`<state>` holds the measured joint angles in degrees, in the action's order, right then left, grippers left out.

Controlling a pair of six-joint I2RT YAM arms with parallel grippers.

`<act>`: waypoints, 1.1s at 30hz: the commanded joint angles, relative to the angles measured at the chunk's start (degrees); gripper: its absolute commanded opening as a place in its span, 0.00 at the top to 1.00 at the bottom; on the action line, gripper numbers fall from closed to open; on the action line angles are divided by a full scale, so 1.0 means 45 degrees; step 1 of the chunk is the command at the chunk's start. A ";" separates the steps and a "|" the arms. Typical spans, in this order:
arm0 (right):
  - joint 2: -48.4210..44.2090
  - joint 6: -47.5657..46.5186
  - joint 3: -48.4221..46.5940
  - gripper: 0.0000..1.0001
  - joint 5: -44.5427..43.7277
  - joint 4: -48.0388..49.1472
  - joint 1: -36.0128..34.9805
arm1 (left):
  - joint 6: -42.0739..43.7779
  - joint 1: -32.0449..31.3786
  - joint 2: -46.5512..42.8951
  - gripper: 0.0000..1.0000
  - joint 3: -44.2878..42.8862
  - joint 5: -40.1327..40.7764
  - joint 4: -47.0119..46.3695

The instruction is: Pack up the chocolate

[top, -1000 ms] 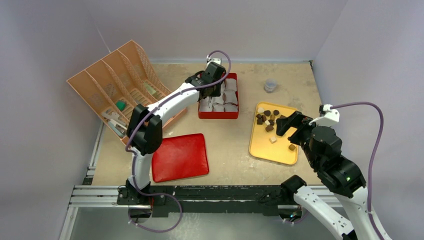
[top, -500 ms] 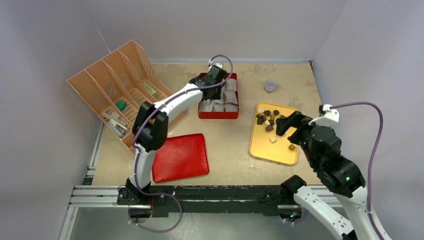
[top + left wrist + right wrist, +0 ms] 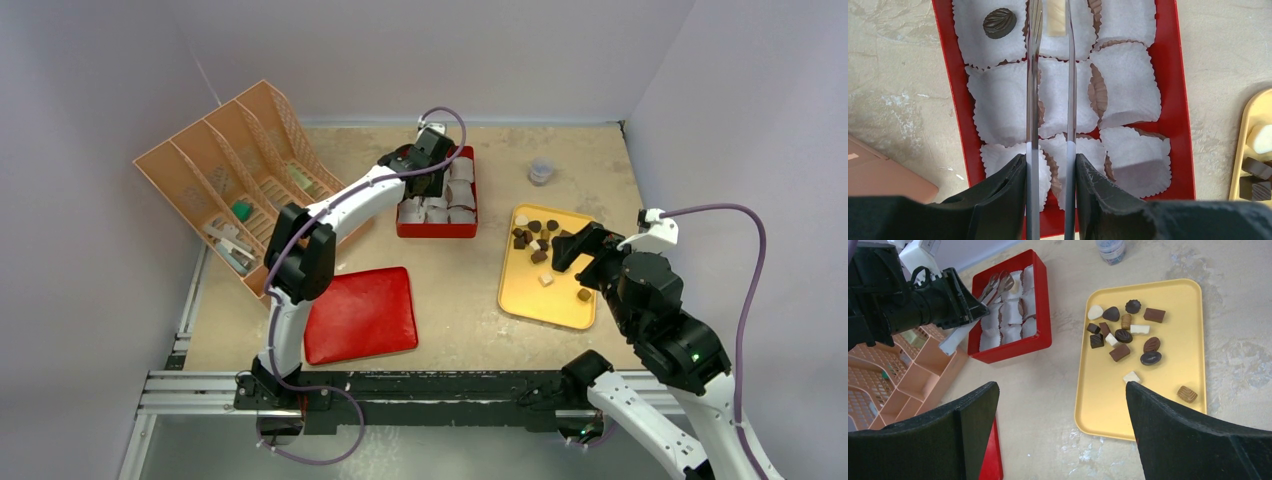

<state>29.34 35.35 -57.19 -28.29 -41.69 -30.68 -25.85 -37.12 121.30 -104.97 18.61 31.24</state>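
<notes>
1. Nearest my bases, a red lid lies flat on the table, just ahead of my left base.
2. My right gripper hovers above the yellow tray. Its fingers are spread wide and nothing sits between them.
3. Most of the chocolate lies on this tray, as a cluster of dark, tan and white pieces in its far half.
4. Two pieces lie apart from the cluster: a white cube near the tray's middle and a tan ribbed piece near its right rim.
5. The red box stands left of the tray and farther out, apart from it. White crinkled paper cups line it in three columns.
6. My left gripper reaches over the box from its near end. Its two thin metal blades run along the middle column toward the far row.
7. In the far row, as the left wrist camera shows it, a dark leaf-patterned piece sits in the left cup. A cream piece sits in the middle cup, between the blade tips.
8. The blades stand a narrow gap apart. I cannot tell whether they press on the cream piece or stand clear of it.
9. Beyond the tray stands a small grey jar. At far left an orange rack rests tilted.
</notes>
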 commanded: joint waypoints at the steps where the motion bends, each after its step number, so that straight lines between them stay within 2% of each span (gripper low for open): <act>1: 0.0024 -0.0066 -0.0186 0.01 0.0025 0.0531 0.0049 | 0.0221 0.0110 -0.0618 0.65 -0.0934 -0.0032 -0.0211; 11: -0.0072 0.0053 -0.0264 0.01 0.0145 0.0320 0.0059 | 0.0227 -0.0398 -0.2594 0.67 -0.0005 -0.1482 0.0058; 19: -0.0034 0.0054 -0.0515 0.01 -0.0090 0.0020 0.0049 | 0.0528 -0.2001 -0.3882 0.68 0.1101 -0.1842 0.0277; 25: -0.0114 -0.0003 -0.0787 0.01 -0.0643 -0.0152 0.0059 | -0.0268 -0.3155 -0.4626 0.68 0.2391 -0.2399 -0.0976; 33: -0.0142 0.0012 -0.1061 0.01 -0.0948 -0.0352 0.0059 | -0.0680 -0.4483 -0.4365 0.68 0.2931 -0.2076 -0.1117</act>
<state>29.17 35.35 -59.81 -30.24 -43.55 -30.68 -26.89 -55.35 103.48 -91.59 8.95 30.89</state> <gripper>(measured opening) 0.987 0.322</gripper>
